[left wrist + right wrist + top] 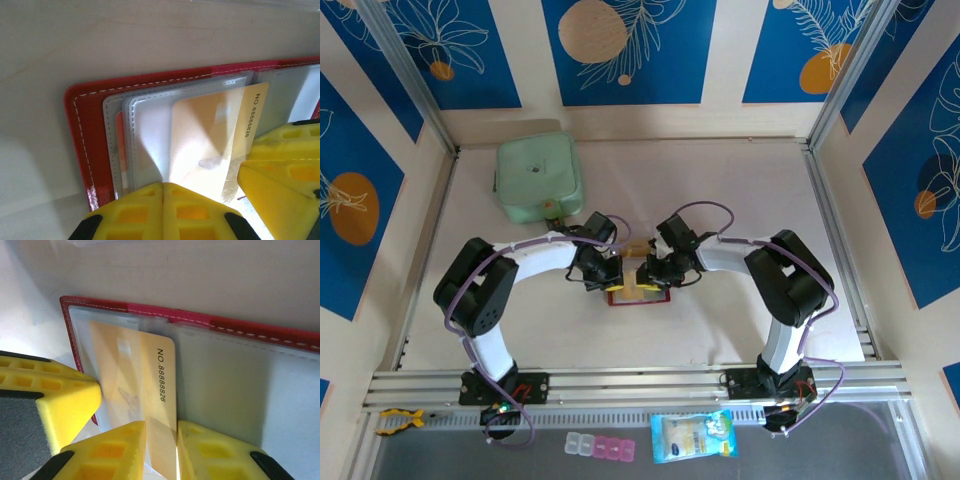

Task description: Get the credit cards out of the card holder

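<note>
A flat red leather-like card holder (638,298) with white stitching and clear plastic pockets is lying open on the pale tabletop (740,200), and both arms are meeting over it. The left gripper (610,278) is bearing on the holder's left half. In the left wrist view its yellow fingers (125,215) are pressing together with no gap between them, at the near edge of the pockets. The right gripper (161,452) is working at the holder's middle fold, its two yellow fingers closing on the end of a tan credit card (159,375) printed NO. 8888826. That card is sitting partly inside a clear pocket, its numbered edge sticking out over the fold. An orange sliver of another card (119,132) is showing in a pocket behind it. A pale green square container (538,178) is resting well beyond the holder, to its left.
</note>
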Robot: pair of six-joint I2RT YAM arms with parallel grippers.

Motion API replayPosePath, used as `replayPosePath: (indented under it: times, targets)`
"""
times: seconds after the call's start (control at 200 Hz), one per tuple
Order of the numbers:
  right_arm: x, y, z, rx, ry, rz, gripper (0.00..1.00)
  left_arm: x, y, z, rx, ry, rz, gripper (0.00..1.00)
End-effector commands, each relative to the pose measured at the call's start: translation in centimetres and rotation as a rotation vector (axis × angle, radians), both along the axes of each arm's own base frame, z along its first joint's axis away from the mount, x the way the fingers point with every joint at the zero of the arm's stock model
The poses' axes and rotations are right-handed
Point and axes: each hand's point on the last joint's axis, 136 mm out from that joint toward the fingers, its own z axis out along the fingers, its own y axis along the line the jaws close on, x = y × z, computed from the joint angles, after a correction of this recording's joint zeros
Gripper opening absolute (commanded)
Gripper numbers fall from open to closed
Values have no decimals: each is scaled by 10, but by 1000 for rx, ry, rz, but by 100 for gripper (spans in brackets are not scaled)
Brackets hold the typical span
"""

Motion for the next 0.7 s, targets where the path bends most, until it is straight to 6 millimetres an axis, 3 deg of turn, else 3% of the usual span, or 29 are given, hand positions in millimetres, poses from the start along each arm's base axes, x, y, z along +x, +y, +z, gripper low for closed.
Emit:
replayPosePath:
  times: [0.0,0.36,0.695]
  targets:
    - [-1,8,14,75,-11,16,22,-14,9,-17,50,47,-21,0]
    - [-2,11,12,99,-3,21,15,-14,10,-17,53,47,-21,0]
    - [-2,-8,8,39,-7,-15,10,-15,10,-16,53,45,-20,0]
